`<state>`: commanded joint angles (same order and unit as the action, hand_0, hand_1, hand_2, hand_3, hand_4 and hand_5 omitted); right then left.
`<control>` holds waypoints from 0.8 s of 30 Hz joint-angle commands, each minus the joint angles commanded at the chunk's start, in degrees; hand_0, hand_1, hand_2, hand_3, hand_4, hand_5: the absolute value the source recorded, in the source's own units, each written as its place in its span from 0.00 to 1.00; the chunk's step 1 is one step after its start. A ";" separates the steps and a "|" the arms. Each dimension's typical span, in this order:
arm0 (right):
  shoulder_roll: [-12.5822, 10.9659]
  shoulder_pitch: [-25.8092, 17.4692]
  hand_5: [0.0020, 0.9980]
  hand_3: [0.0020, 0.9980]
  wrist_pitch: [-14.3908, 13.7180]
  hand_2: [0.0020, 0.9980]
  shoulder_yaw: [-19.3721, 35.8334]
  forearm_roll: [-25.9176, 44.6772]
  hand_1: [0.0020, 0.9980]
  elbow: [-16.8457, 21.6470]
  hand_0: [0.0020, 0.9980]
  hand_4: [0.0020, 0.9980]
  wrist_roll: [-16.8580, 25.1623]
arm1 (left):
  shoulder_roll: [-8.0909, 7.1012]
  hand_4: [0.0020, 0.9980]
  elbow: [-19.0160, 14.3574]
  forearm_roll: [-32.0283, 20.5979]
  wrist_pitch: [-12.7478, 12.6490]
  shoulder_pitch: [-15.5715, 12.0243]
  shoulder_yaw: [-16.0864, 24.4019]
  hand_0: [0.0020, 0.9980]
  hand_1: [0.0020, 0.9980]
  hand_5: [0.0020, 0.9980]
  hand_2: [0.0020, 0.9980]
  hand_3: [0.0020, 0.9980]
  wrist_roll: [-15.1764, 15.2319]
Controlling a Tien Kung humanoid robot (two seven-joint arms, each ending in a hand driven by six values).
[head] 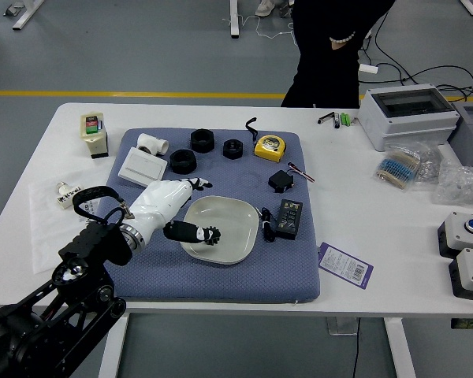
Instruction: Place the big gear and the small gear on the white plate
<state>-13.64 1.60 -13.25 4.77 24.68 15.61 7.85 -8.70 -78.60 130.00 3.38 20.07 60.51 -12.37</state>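
Note:
The left hand (199,209) reaches in from the lower left with fingers and thumb spread over the left edge of the white plate (239,223), holding nothing. A small black gear (212,235) lies on the plate's left part, right by the thumb tip; whether they touch I cannot tell. The big gear is not visible, and the hand and wrist cover part of the mat left of the plate. No right arm is in view.
On the blue mat (276,276) are black rings (183,162), a white box (143,168), a tape measure (270,147), a black adapter (288,219) and a cable (267,226). A person in black (329,59) stands beyond the table, touching nothing on it.

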 joint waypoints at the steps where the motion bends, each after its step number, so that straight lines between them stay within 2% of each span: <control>1: 0.00 0.00 0.70 0.54 0.00 0.73 0.01 0.01 0.63 0.00 0.61 0.73 0.00 | -0.35 1.00 0.25 0.00 0.14 -0.04 0.39 0.47 0.65 0.39 0.78 0.81 -0.03; 2: 0.00 -0.01 0.70 0.54 0.00 0.73 0.01 0.01 0.63 -0.01 0.61 0.73 0.00 | -0.43 1.00 0.30 0.00 0.17 -0.04 0.47 0.47 0.65 0.39 0.78 0.81 -0.04; 3: 0.00 -0.03 0.70 0.54 0.00 0.73 0.06 0.03 0.62 -0.01 0.61 0.73 0.00 | -1.32 1.00 0.98 0.00 0.61 -0.22 1.58 0.47 0.65 0.30 0.75 0.78 -0.21; 5: 0.00 -0.04 0.70 0.54 0.00 0.73 0.08 0.04 0.62 -0.02 0.61 0.73 0.00 | -1.67 1.00 1.24 0.00 0.78 -0.29 2.04 0.47 0.65 0.30 0.75 0.78 -0.27; 6: 0.00 -0.07 0.70 0.54 0.01 0.73 0.07 0.06 0.62 -0.02 0.61 0.73 0.00 | -2.52 1.00 2.24 0.00 1.43 -0.20 3.05 0.47 0.65 0.30 0.75 0.78 -0.60; 8: 0.00 -0.08 0.70 0.54 0.01 0.73 0.07 0.08 0.62 -0.02 0.61 0.73 0.00 | -3.12 1.00 3.07 0.00 1.85 -0.09 3.80 0.47 0.65 0.30 0.75 0.78 -0.81; 9: 0.01 -0.06 0.70 0.54 0.00 0.73 -0.02 0.14 0.63 -0.01 0.61 0.73 -0.01 | -3.75 1.00 3.73 0.00 2.15 0.20 3.97 0.48 0.65 0.24 0.74 0.76 -0.91; 11: 0.01 -0.03 0.70 0.54 0.01 0.73 -0.16 0.23 0.63 0.01 0.61 0.73 -0.03 | -4.74 1.00 5.04 0.00 2.49 0.79 4.24 0.48 0.65 0.24 0.74 0.76 -1.01; 20: 0.05 0.03 0.70 0.54 -0.03 0.73 -0.36 0.40 0.63 0.03 0.61 0.73 -0.07 | -5.55 1.00 9.24 0.00 2.53 1.94 5.55 0.48 0.65 0.25 0.74 0.77 -0.85; 21: 0.04 0.03 0.70 0.54 -0.03 0.73 -0.38 0.41 0.63 0.03 0.61 0.73 -0.08 | -5.52 1.00 9.64 0.00 2.54 2.01 5.52 0.47 0.64 0.25 0.72 0.72 -0.79; 24: 0.03 0.04 0.70 0.54 -0.02 0.73 -0.38 0.38 0.63 0.04 0.61 0.73 -0.09 | -5.45 1.00 10.16 0.00 2.55 2.02 5.30 0.47 0.64 0.25 0.72 0.72 -0.63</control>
<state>-13.62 1.65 -13.27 4.39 25.07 15.65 7.76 -14.15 -68.45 130.00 5.94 22.08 65.81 -12.99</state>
